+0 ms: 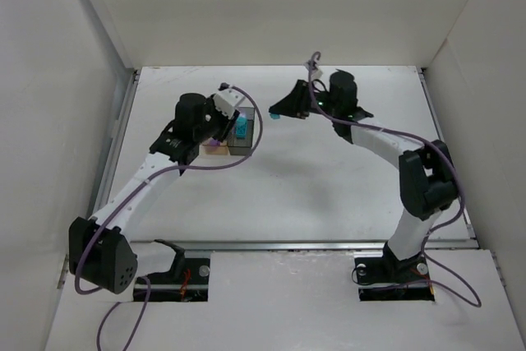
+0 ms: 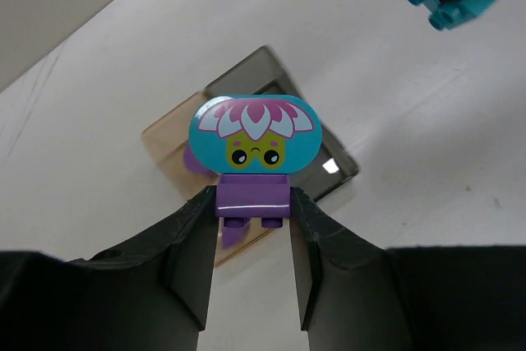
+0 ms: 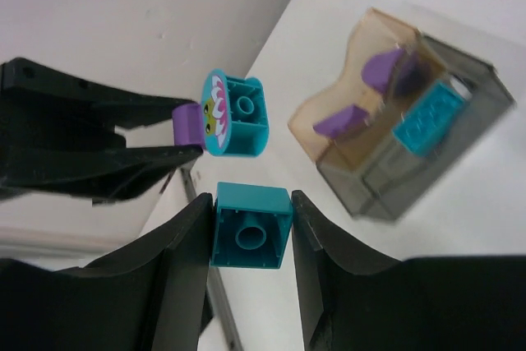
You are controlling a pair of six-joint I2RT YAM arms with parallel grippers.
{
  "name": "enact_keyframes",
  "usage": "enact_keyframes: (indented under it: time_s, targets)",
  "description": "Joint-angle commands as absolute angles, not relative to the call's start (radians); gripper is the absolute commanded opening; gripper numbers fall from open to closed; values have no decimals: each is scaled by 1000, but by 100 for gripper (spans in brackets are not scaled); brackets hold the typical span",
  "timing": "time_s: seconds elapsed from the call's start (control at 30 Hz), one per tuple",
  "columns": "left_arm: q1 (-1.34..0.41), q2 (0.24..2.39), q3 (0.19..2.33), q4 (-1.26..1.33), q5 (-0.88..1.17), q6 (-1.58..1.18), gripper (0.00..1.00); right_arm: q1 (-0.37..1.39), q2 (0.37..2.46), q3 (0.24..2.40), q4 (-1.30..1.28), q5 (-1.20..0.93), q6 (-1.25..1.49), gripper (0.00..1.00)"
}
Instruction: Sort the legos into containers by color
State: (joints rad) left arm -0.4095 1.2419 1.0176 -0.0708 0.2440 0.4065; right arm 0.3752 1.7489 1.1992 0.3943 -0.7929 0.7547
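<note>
The left gripper [image 2: 253, 218] was clamped on a small purple brick [image 2: 253, 196] topped by a teal oval plate [image 2: 255, 131] printed with petals and a frowning face. It held the piece in the air above the containers [image 1: 231, 145], a joined pair of see-through boxes standing on the white table [image 1: 345, 195]. From the left wrist camera, the piece hung over the line where the amber box [image 2: 164, 139] met the grey box [image 2: 267, 71].

The right gripper [image 3: 251, 207] was closed tight on a plain teal brick [image 3: 251, 236], whose hollow underside faced its wrist camera. It held that brick off the table beside the containers, on the grey box's side and apart from them. The two held pieces were near each other without touching, and the one with the face was closer to the containers.

Inside the amber box lay a rounded purple brick [image 3: 385, 67] and a second purple brick [image 3: 341, 121]. Inside the grey box lay a studded teal brick [image 3: 427, 117], studs up. Both arms reached over the table toward the containers from opposite sides, the left arm from the amber box's side and the right arm from the grey box's side.
</note>
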Motion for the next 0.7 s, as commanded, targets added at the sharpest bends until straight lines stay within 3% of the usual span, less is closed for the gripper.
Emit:
enact_keyframes:
  time_s: [0.0,0.27,0.37,0.53,0.6,0.67]
  targets:
    - [-362,1140,985,-35,-19,215,0,506,1851,1383,275,-557,658,0]
    - [-333,985,847,28,-192,146,0,597,2141,1620,196,-472,678,0]
    - [-333,941,804,40,-201,137,0,606,2216,1681,138,-459,678,12]
    - [-333,891,765,58,-201,146,0,606,2226,1681,120,-452,669,61]
    - [-333,867,753,69,-178,146,0,606,2217,1681,120,-471,643,73]
    - [-333,867,744,87,-158,155,0,615,2191,1692,120,-480,618,91]
